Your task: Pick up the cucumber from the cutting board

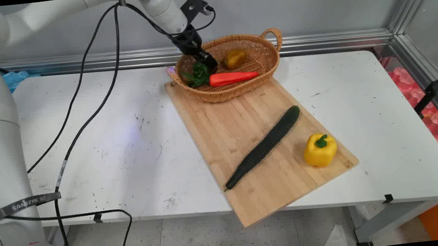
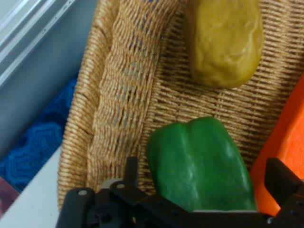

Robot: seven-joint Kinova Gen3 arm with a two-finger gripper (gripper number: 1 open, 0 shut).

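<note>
Main view: gripper point(image 1: 208, 64) in basket point(image 1: 266, 72), carrot point(image 1: 233, 77) beside.

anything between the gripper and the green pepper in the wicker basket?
Nothing visible. The black two-finger gripper is inside the woven wicker basket, right at the green bell pepper, which sits between its fingers. An orange carrot and a yellowish-brown potato lie beside it.

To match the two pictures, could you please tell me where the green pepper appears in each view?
Main view: green pepper in the basket's left end, under the gripper.
Hand view: green pepper at bottom centre.
Shared landmark: the orange carrot beside it.
</note>
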